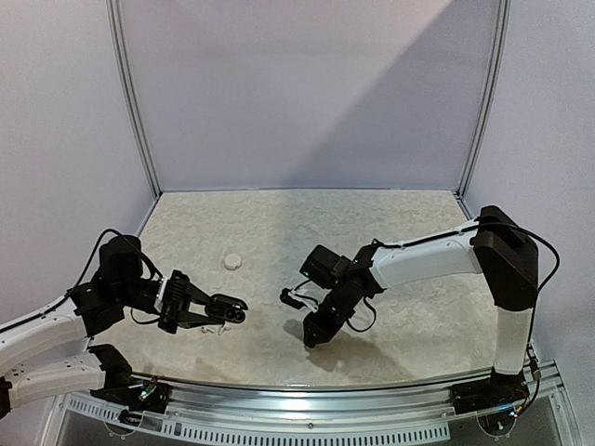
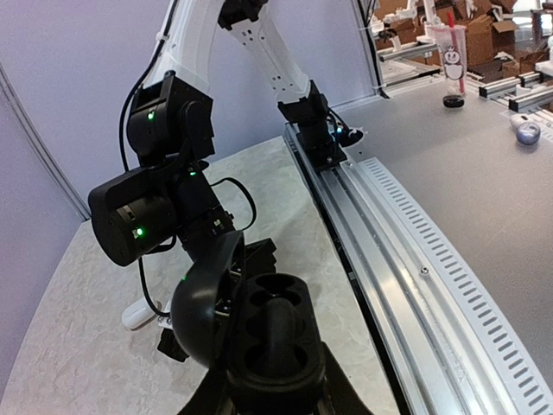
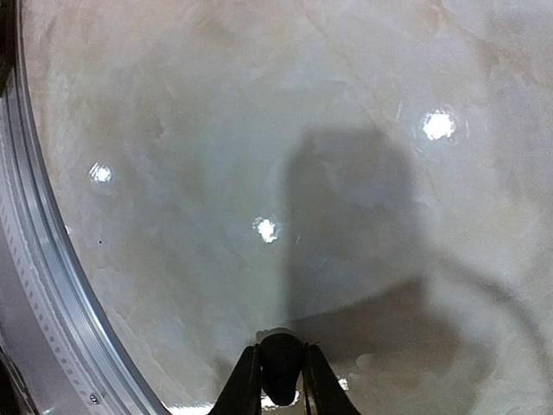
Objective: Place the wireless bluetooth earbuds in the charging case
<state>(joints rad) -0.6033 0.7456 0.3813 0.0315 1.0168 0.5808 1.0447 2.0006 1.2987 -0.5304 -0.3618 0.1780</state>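
By the counter's (image 1: 400, 223) near edge, the left pincer (image 1: 216, 312) clasps the open case (image 2: 275, 333), steadying it; the right pincer (image 3: 279, 385) grips a black earbud (image 3: 278, 356).

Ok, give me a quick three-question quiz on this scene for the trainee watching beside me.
1. True or false: the black charging case in the left end effector has its lid shut.
2. What does the right end effector grip? A) a white case B) a small black earbud C) nothing
3. Fill in: the small round white item on the table is touched by ___ end effector.
Key: 1 false, the lid stands open; 2 B; 3 neither.
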